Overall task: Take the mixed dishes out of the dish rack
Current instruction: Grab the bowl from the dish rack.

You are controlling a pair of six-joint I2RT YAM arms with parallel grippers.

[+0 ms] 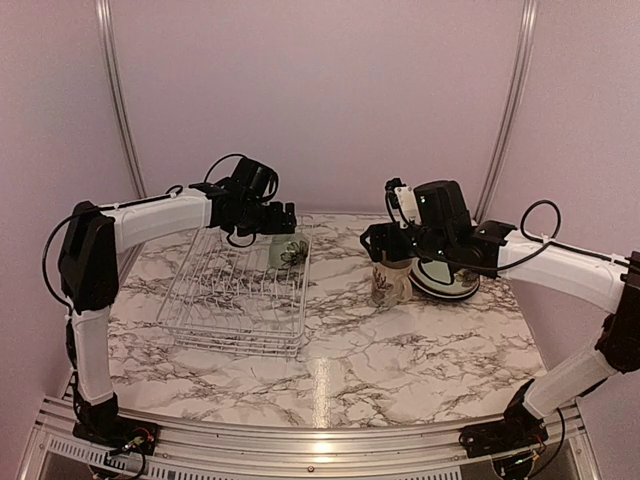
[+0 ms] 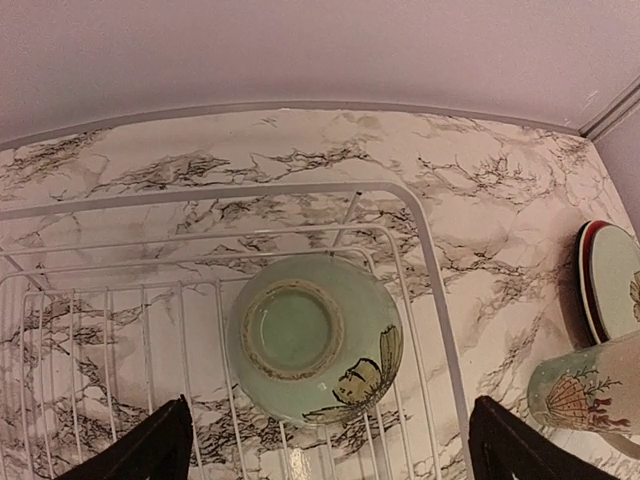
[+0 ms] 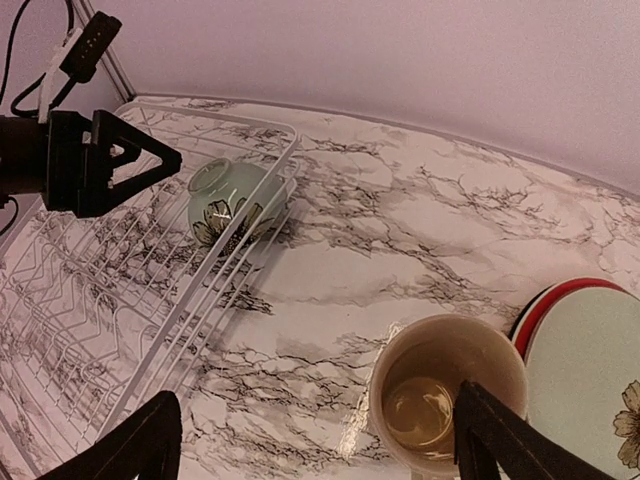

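The small pale green bowl (image 2: 315, 340) lies upside down in the far right corner of the white wire dish rack (image 2: 430, 270); it also shows in the top view (image 1: 290, 251). My left gripper (image 2: 330, 450) hangs open just above it, fingers wide on either side, touching nothing. The cream floral mug (image 3: 445, 395) stands upright on the table right of the rack. My right gripper (image 3: 320, 445) is open above it, its right finger (image 3: 500, 440) over the mug's rim. The pale green plate (image 3: 590, 370) lies on the striped-rim plate (image 3: 535, 312) beside the mug.
The rest of the dish rack (image 1: 235, 290) holds only tines. The marble table (image 1: 400, 350) ends at a pink wall close behind the rack. In the top view my left gripper (image 1: 283, 213) and right gripper (image 1: 380, 243) are about a rack's width apart.
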